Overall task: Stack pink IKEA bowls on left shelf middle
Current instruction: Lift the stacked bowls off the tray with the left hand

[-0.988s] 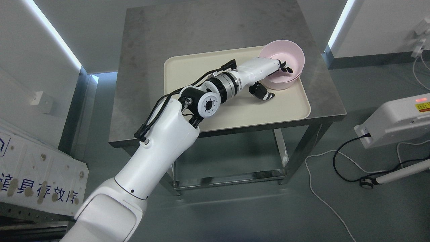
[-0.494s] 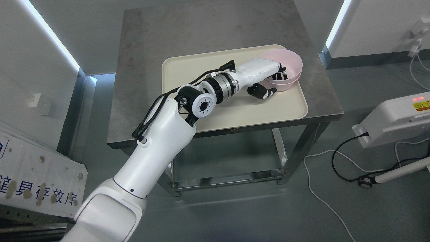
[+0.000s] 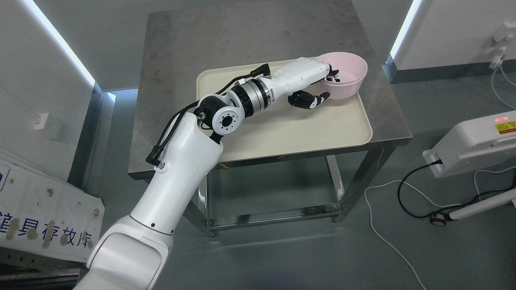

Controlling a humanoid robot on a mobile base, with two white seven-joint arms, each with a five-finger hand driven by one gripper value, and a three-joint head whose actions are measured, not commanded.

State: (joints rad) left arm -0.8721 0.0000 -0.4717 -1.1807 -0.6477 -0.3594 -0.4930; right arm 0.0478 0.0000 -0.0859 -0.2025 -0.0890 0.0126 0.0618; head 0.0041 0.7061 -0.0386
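Note:
A pink bowl [image 3: 350,74] hangs tilted just above the far right corner of a cream tray [image 3: 282,125]. My left hand [image 3: 327,83] is shut on the bowl's near rim: the fingers [image 3: 334,75] hook inside it and the thumb [image 3: 312,99] sits under its outer wall. The left arm stretches in from the lower left across the tray. No right arm shows. No shelf is in view.
The tray lies on a steel table [image 3: 242,36] with a lower shelf bar. A white device [image 3: 475,145] with black and white cables [image 3: 403,193] stands on the floor at the right. A white printed panel [image 3: 44,209] leans at the lower left.
The left hand has lifted the bowl off the tray and tipped it more level, rising slightly toward the far edge. The elbow has moved up and left.

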